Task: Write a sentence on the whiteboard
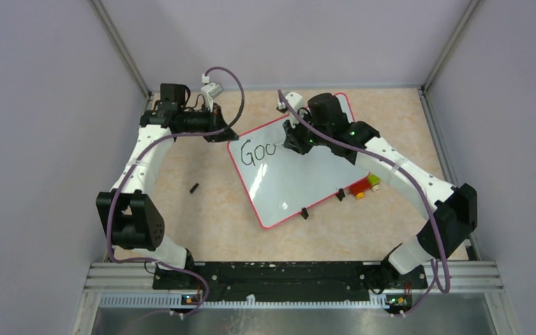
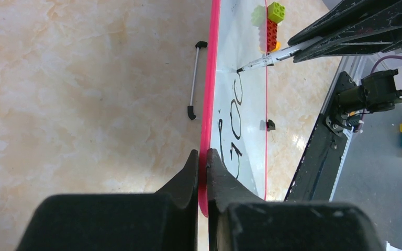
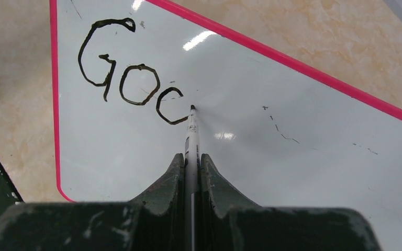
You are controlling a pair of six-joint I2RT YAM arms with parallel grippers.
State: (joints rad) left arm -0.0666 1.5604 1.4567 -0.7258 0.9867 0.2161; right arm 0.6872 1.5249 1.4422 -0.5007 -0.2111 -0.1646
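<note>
The sentence (image 3: pixel 131 86), three thin black letters reading "Goc", is sitting near one corner of the whiteboard (image 1: pixel 286 188), which is resting on the table (image 1: pixel 202 216). The right end effector (image 3: pixel 191 157) is clamping one marker (image 3: pixel 192 128), its tip touching the whiteboard. The left end effector (image 2: pixel 202 152) is pinching the whiteboard's red frame. One brick stack (image 1: pixel 364 186) is lying just beside the whiteboard.

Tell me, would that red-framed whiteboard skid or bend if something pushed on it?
It would probably skid: the whiteboard stands tilted on a glossy table, and the left end effector pinches its red frame, perhaps to steady it. It looks stiff, its edge running straight. Its thin frame suggests light weight.
</note>
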